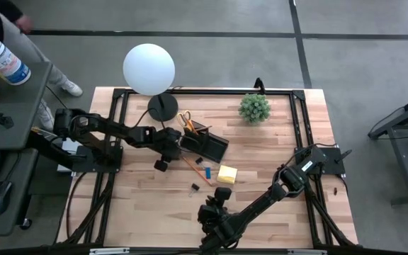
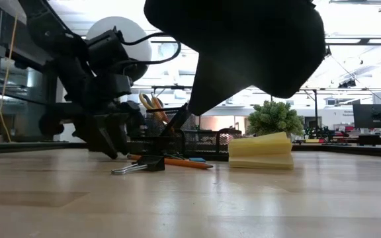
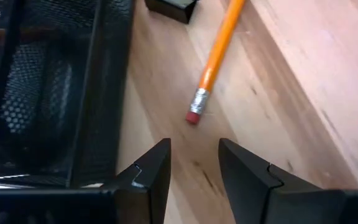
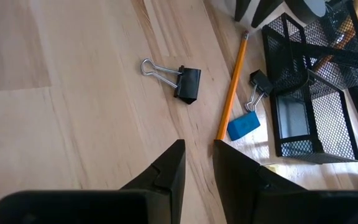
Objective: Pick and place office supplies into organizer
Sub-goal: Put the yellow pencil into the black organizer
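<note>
My right gripper (image 4: 196, 163) hovers at the near edge of the bench (image 1: 282, 149), jaws slightly parted, empty. Past it lies the clip (image 4: 174, 78), light, stiff, wire handles pointing away from the organizer (image 4: 309, 93); I'd pinch its black body. The pencil (image 3: 215, 59) lies flat beside the organizer, slim and likely to roll, eraser end toward my left gripper (image 3: 194, 163), whose jaws are open and empty. I'd take it mid-shaft, across its length.

Black mesh organizer (image 4: 309, 93), orange pencil (image 4: 232, 87), blue eraser (image 4: 243, 126), yellow sticky-note pad (image 2: 260, 151), black clip (image 4: 187, 83).
</note>
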You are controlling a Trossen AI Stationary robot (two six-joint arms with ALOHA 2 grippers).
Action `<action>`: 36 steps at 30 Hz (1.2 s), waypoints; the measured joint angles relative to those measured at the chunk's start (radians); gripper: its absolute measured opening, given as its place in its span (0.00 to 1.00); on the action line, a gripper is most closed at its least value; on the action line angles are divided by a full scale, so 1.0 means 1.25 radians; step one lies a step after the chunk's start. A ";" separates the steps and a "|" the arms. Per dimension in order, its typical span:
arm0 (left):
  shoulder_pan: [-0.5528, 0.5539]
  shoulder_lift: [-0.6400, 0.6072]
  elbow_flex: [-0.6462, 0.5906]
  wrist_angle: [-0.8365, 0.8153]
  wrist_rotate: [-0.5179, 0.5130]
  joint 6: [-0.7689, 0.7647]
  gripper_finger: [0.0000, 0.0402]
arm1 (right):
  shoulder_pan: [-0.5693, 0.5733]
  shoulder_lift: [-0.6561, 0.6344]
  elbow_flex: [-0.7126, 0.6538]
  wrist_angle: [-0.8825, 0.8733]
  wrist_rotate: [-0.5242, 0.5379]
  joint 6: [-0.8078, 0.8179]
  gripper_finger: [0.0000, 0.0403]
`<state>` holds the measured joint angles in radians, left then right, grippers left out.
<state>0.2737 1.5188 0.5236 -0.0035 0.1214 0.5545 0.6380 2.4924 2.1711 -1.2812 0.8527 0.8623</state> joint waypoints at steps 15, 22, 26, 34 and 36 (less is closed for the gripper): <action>0.001 0.001 0.000 0.042 0.069 0.030 0.30 | 0.000 0.000 0.000 0.001 0.003 -0.007 0.19; 0.001 0.023 0.002 0.056 0.073 0.035 0.30 | 0.000 0.000 0.000 0.005 0.003 -0.010 0.19; 0.001 0.055 0.004 0.092 0.081 0.035 0.30 | -0.001 0.000 0.000 0.008 0.003 -0.014 0.19; 0.000 0.062 0.004 0.108 0.063 0.041 0.30 | -0.001 0.000 0.000 0.009 0.002 -0.014 0.19; 0.001 0.063 0.004 0.108 0.071 0.041 0.30 | -0.001 0.000 0.000 0.009 0.003 -0.015 0.19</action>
<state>0.2745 1.5970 0.5285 0.1310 0.2103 0.6064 0.6365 2.4927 2.1711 -1.2701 0.8561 0.8441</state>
